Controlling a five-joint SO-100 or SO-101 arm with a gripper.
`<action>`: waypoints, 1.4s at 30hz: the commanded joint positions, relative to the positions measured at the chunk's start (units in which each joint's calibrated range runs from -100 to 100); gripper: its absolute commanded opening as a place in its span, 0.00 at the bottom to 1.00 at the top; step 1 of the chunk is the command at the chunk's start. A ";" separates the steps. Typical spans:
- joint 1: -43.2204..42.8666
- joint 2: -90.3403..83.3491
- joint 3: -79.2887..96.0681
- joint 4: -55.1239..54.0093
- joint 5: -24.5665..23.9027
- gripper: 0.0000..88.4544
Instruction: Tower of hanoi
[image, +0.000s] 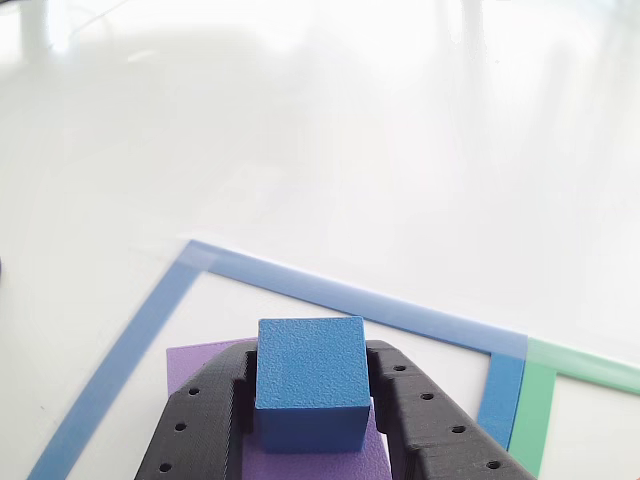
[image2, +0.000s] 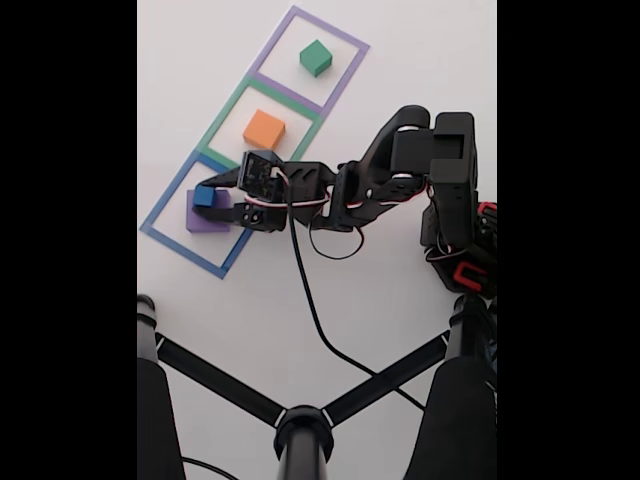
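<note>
Black printed fingers (image: 195, 420) with rows of small holes fill the bottom of the other view, cut off by the lower edge, and between them our pincer (image: 308, 385) holds the small blue cube (image: 310, 385), its faces matte and finely grained. Under the cube we see the purple block (image: 200, 358), mostly hidden by the fingers and the cube; we cannot tell whether the cube rests on it or hangs just above. Both sit inside the blue taped outline (image: 150, 320) on the glossy white table (image: 350, 130), with a strip of the green taped outline (image: 540, 400) at the right. In the fixed view, from left to right, we find the blue cube over the purple block (image2: 205, 222), the orange block (image2: 264, 129) in the green outline, and the green block (image2: 316, 58) in the purple taped outline (image2: 345, 35).
</note>
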 joint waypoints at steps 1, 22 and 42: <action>-0.21 -1.61 -0.52 -0.78 0.39 0.05; 3.52 -40.88 -10.88 51.35 0.39 0.06; 17.78 -49.29 -64.86 134.39 -4.02 0.06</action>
